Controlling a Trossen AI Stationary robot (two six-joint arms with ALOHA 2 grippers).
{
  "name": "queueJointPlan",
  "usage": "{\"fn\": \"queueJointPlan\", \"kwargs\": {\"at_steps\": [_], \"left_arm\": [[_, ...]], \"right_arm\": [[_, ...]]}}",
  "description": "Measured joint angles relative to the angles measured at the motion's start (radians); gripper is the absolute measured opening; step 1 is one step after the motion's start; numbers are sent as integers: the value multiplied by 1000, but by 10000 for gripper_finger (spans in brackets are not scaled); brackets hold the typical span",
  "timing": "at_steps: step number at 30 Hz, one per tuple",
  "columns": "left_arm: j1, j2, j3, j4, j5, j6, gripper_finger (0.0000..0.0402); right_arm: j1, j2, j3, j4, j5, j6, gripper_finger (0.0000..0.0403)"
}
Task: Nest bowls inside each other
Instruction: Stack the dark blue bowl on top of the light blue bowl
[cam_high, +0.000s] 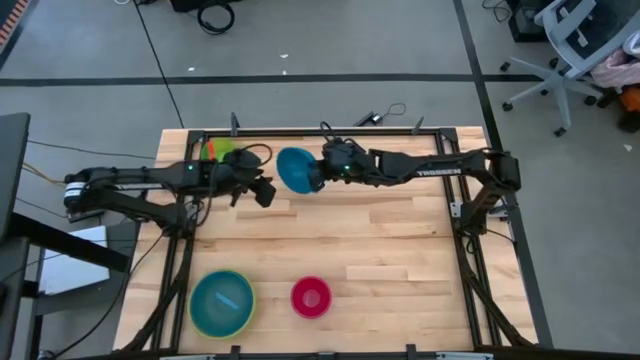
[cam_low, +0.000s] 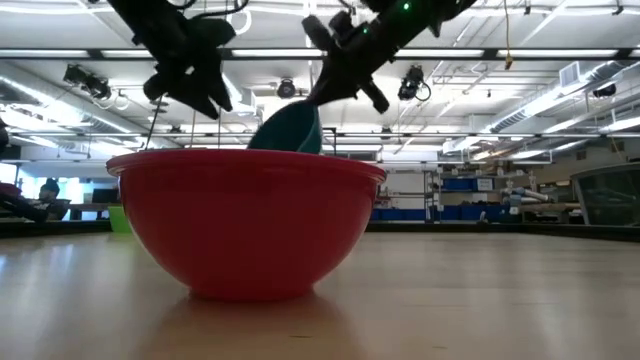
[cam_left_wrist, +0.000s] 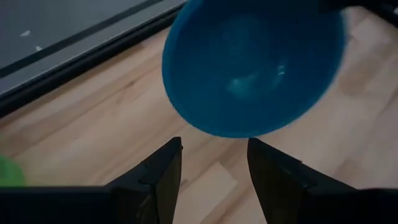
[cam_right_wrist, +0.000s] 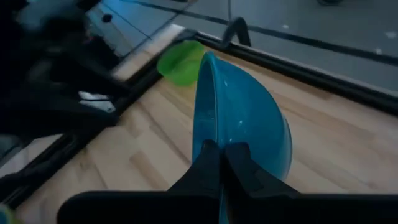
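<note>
My right gripper (cam_right_wrist: 222, 163) is shut on a bright blue bowl (cam_high: 293, 170), held above the table's far middle. My left gripper (cam_left_wrist: 214, 167) stands open just left of that bowl (cam_left_wrist: 255, 68), touching nothing; it shows in the high view (cam_high: 262, 191) too. A small lime-green bowl (cam_high: 222, 150) rests on its base at the far left, partly under my left arm. At the near edge a light blue bowl (cam_high: 222, 298) sits inside a large lime-green bowl (cam_high: 245, 318). A pink-red bowl (cam_high: 311, 297) stands beside them. My right gripper pinches the blue bowl's rim (cam_right_wrist: 210, 138) between its two fingers, one finger inside the bowl and one on the outer wall (cam_right_wrist: 249, 155). The fingers come from the table's right, slanting down. The bowl is lifted clear and tipped on edge, its opening facing my left gripper.
A dark frame rail (cam_high: 300, 131) runs along the table's far edge, close behind both grippers. Bare wood (cam_high: 380, 235) lies between the arms and the near bowls. In the low view the pink-red bowl (cam_low: 245, 220) hides much of the table.
</note>
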Motion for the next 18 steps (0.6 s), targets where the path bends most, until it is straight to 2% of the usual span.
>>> {"fn": "queueJointPlan", "kwargs": {"at_steps": [7,13,16,18], "left_arm": [[17,48,-1,37,0,5,183],[17,47,0,186,40,111,176],[17,46,1,236,74,127,138],[17,46,1,254,87,124,91]], "right_arm": [[49,-65,0,18,-63,-95,7],[64,-120,0,26,-138,-143,7],[68,-146,0,26,-143,-156,7],[68,-162,0,27,-143,-162,7]]}}
